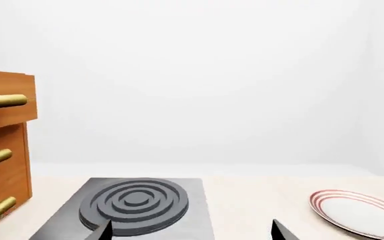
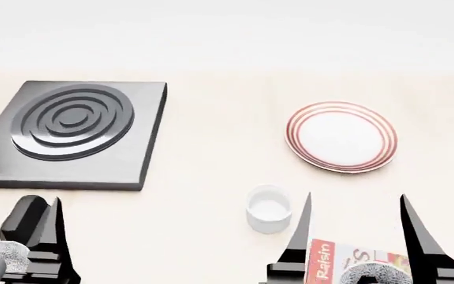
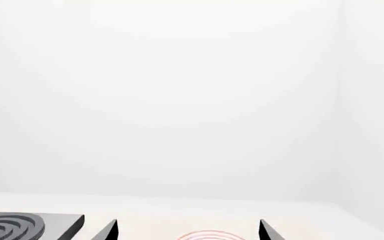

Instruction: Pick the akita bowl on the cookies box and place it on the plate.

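Pale beige countertop (image 2: 211, 236) against a blank white wall, simulator render.

Left wrist view: my left gripper (image 1: 190, 231) shows only two dark fingertips, set apart, nothing between them, so released. Beyond it a black stove plate (image 1: 138, 202) with raised rings, a wooden drawer cabinet (image 1: 2, 155) with brass handles off to one side, and the plate (image 1: 362, 212), white with red rings, bare.

Head view: stove plate (image 2: 73, 133) far left, plate (image 2: 341, 137) far right, well apart. A plain white cup (image 2: 268, 208) sits nearer me, between plate and my right gripper (image 2: 357, 225). Right gripper fingers spread wide and hanging above the cookies box (image 2: 326, 266), red-and-white carton cut by the frame edge. A speckled curved rim between the fingers at the frame bottom looks like the akita bowl (image 2: 375, 275), on the box. No contact visible. Left gripper (image 2: 33, 228) low at the left; a second speckled object (image 2: 2, 254) beside it, probably the twin bowl, mostly hidden.

Right wrist view: mostly wall. Fingertips of the right gripper (image 3: 188, 231) apart, empty. Stove plate corner (image 3: 18, 226) and a sliver of the plate (image 3: 209, 235) ahead.

Progress: nothing done as far as I can judge. Bowl not grasped, plate empty. Left to do: descend, close on the rim, lift, carry past the cup, set down on the plate.
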Motion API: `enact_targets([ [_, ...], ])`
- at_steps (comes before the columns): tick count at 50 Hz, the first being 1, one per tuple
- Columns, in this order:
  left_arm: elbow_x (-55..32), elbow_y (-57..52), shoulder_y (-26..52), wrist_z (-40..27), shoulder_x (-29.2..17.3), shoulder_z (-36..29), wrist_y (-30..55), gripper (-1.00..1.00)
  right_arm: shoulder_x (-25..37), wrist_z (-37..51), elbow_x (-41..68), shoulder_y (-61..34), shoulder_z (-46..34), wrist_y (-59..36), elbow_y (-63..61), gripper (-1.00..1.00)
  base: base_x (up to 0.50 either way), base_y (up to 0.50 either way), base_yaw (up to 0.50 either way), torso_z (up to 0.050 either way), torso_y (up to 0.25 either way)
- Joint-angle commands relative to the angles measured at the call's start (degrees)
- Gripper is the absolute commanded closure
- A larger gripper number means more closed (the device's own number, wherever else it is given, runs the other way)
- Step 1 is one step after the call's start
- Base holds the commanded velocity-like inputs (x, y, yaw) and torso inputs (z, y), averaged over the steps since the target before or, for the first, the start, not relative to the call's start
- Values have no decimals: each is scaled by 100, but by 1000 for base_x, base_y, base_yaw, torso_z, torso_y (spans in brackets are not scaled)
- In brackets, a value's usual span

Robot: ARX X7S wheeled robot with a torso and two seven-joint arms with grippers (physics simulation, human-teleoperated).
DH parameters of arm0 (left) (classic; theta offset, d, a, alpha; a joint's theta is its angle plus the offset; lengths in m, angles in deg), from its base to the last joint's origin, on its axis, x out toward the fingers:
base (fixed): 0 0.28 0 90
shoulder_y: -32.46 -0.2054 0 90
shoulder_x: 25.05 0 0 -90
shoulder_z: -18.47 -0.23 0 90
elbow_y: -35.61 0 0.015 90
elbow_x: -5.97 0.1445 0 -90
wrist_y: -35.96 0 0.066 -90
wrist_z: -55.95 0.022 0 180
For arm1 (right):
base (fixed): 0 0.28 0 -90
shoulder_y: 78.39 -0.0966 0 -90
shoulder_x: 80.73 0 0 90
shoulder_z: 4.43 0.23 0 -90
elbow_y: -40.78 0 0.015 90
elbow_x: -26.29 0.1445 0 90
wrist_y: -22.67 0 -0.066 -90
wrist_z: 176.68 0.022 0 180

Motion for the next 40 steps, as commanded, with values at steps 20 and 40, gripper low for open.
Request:
enact_targets([
  [20, -123, 36, -48, -136, -156, -123, -127, -100, 199, 55, 273, 97, -78, 134, -77, -100, -231, -500, 0, 0, 0],
  [40, -189, 86, -28, -208, -233, -182, -167, -100, 256, 76, 402, 143, -128, 397, -12, -100, 215, -234, 0, 0, 0],
])
